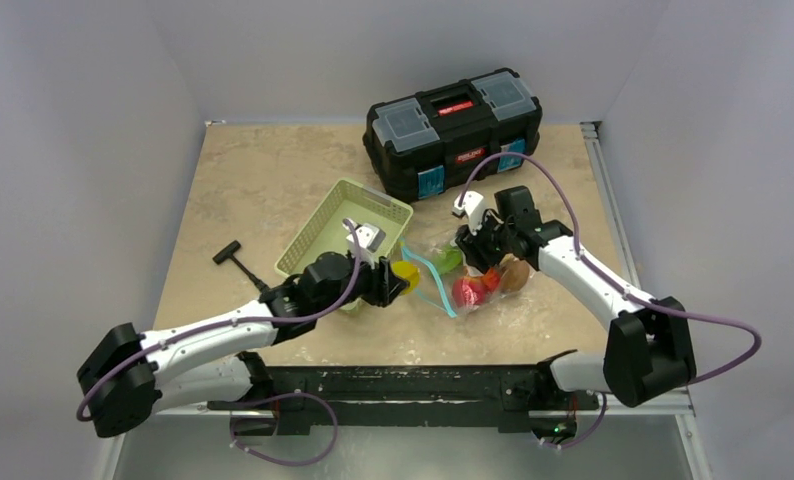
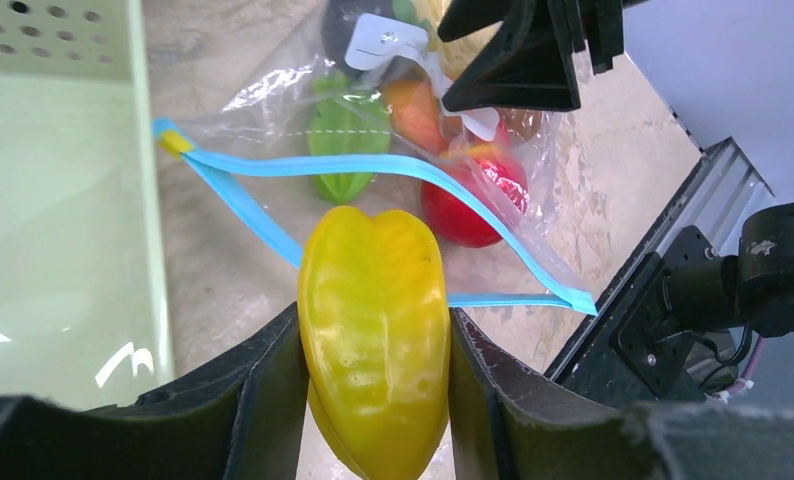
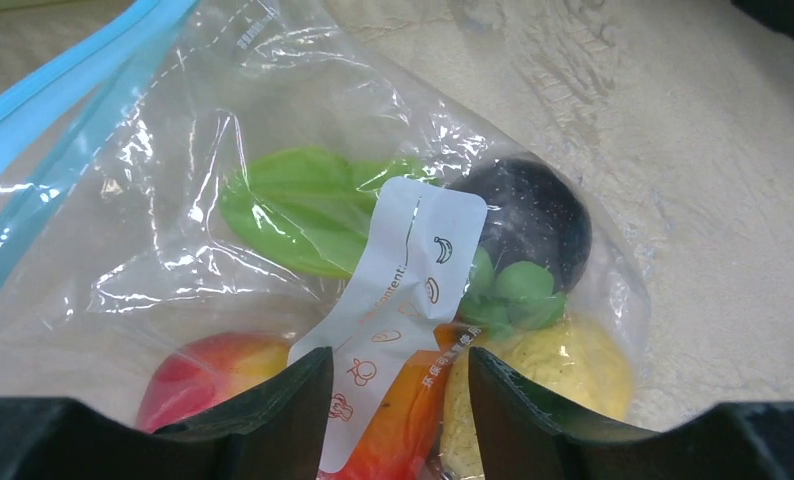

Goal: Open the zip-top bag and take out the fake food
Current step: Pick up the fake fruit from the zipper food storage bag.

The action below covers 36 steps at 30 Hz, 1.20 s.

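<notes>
Top external view: on the table (image 1: pixel 253 180), near the basket (image 1: pixel 323 215), the bag (image 1: pixel 435 272) lies open, zip strip (image 2: pixel 263 165) gaping toward the basket. Red, green and orange food (image 1: pixel 468 290) sits inside. The right fingers (image 3: pixel 273 410) are half open, over the closed end. The left fingers (image 2: pixel 273 380) clamp a yellow piece (image 2: pixel 373 300) just outside the mouth. If the right pinch slips, the bag may drag along. The slick yellow piece could also squirt free.
</notes>
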Available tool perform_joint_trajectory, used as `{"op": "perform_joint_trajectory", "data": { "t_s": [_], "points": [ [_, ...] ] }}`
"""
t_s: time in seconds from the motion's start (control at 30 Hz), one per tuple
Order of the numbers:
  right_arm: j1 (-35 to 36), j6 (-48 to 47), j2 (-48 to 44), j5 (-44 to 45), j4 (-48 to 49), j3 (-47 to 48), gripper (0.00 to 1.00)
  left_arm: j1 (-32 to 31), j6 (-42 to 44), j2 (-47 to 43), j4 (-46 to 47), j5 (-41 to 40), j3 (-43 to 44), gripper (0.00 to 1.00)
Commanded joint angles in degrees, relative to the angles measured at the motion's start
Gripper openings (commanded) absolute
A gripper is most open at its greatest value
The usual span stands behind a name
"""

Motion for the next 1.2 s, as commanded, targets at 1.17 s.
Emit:
{"op": "perform_joint_trajectory", "data": {
  "t_s": [1.17],
  "points": [
    [0.3, -3.3, -3.5, -2.2, -0.4, -0.1, 0.7, 11.2, 5.0, -22.9, -19.2, -7.4, -3.6, 0.0]
  ]
}}
